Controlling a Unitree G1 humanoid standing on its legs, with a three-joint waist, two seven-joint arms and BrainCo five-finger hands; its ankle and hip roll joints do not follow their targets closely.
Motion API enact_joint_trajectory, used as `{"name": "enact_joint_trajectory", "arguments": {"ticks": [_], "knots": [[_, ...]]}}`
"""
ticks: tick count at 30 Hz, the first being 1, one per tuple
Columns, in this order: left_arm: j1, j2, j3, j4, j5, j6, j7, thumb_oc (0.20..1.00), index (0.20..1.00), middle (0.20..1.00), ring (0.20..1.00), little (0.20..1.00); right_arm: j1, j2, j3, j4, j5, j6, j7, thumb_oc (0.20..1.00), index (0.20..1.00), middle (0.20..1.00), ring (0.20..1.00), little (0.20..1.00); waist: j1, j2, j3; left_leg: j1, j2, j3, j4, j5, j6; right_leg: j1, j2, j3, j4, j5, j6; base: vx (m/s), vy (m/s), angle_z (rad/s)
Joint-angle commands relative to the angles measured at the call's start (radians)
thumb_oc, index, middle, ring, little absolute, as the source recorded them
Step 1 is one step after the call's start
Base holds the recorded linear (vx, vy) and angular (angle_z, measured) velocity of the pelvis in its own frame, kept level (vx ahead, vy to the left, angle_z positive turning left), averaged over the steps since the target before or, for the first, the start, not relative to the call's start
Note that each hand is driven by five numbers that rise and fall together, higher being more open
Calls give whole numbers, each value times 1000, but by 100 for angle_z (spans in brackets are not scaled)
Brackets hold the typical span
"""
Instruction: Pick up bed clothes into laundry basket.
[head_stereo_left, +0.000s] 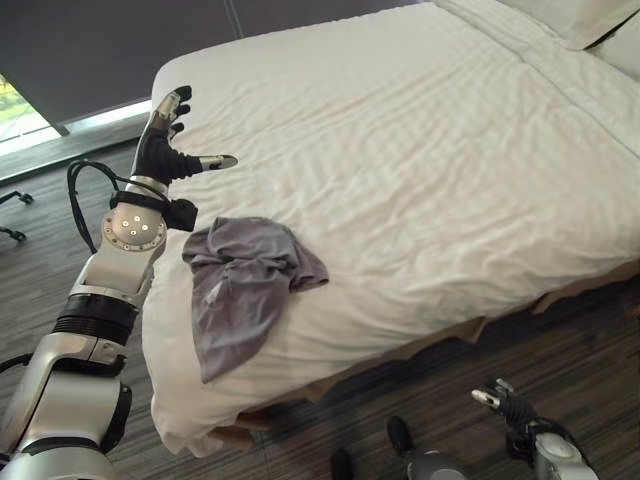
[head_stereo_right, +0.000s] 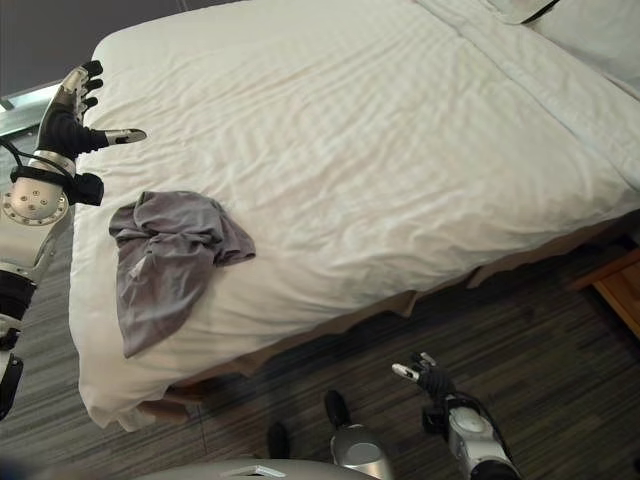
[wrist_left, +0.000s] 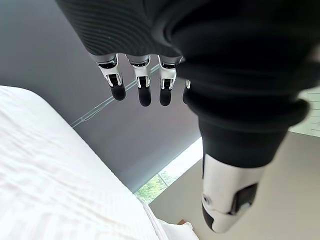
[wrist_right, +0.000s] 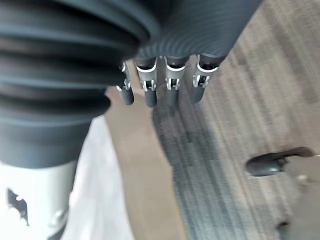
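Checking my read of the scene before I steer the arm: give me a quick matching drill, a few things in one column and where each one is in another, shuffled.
Things:
1. grey garment
2. left hand
3. right hand
4. pillow

Places:
A. low over the dark floor, beside the bed
B. far top corner of the bed
C. crumpled on the white sheet, close to the near edge
D. raised, fingers straight, above the bed's corner

Pairs: 1-C, 2-D, 3-A, 4-B
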Motion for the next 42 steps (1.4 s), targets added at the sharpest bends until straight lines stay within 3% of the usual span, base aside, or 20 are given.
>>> {"name": "enact_joint_trajectory", "arguments": {"ticks": [1,6,8,12,18,23,29,37,42], "knots": [[21,61,30,3,74,-27,10,1000,1000,1000,1000,1000,13,-68,-17,-24,-30,-28,16,1000,1000,1000,1000,1000,-12,-7,-80,-21,-4,-53,42,50,-5,31,-31,-2,69,-102,50,-9,-39,6],[-21,69,-44,125,180,22,-24,1000,1000,1000,1000,1000,-6,-74,8,-1,-60,-19,24,1000,1000,1000,1000,1000,-16,2,-77,-20,-6,-54,30,50,-4,38,-32,-14,57,-102,51,-13,-34,15],[-113,42,-127,301,293,52,-19,1000,1000,1000,1000,1000,-24,-75,25,12,-66,-19,20,1000,1000,1000,1000,1000,-30,10,-70,-23,-6,-46,15,47,-3,29,-33,-14,56,-101,56,-38,5,4],[-169,-32,-133,493,289,78,13,1000,1000,1000,1000,1000,-32,-64,40,9,-38,-22,10,1000,1000,1000,1000,1000,-46,16,-53,-38,-4,-30,11,46,-3,4,-30,-5,53,-94,60,-41,11,-11],[-199,-100,-165,695,311,107,-41,1000,1000,1000,1000,1000,-40,-40,96,44,-36,-10,16,1000,1000,1000,1000,1000,-72,27,-38,-58,0,-11,5,49,-8,-25,-26,10,47,-80,63,-15,23,-14],[-181,-134,-119,750,235,117,-56,1000,1000,1000,1000,1000,-36,-46,119,12,-26,-8,17,1000,1000,1000,1000,1000,-98,28,-21,-88,3,11,5,50,-14,-69,-18,32,46,-61,63,-35,20,-8],[-171,-139,-82,844,249,150,-41,1000,1000,1000,1000,1000,-66,-51,162,-30,-52,-2,11,1000,1000,1000,1000,1000,-135,31,-8,-155,7,67,5,51,-22,-147,-7,73,28,-18,72,-32,20,-21],[-135,-125,-76,844,311,157,-15,1000,1000,1000,1000,1000,-46,-64,152,-55,-53,-3,6,1000,1000,1000,1000,1000,-155,50,21,-202,8,97,5,60,-28,-211,1,96,18,1,74,9,14,-24],[-101,-153,-103,868,407,173,-7,1000,1000,1000,1000,1000,-46,-65,154,-77,-50,-13,5,1000,1000,1000,1000,1000,-176,38,54,-266,10,109,5,67,-34,-274,12,102,13,33,81,-33,-1,-2]]}}
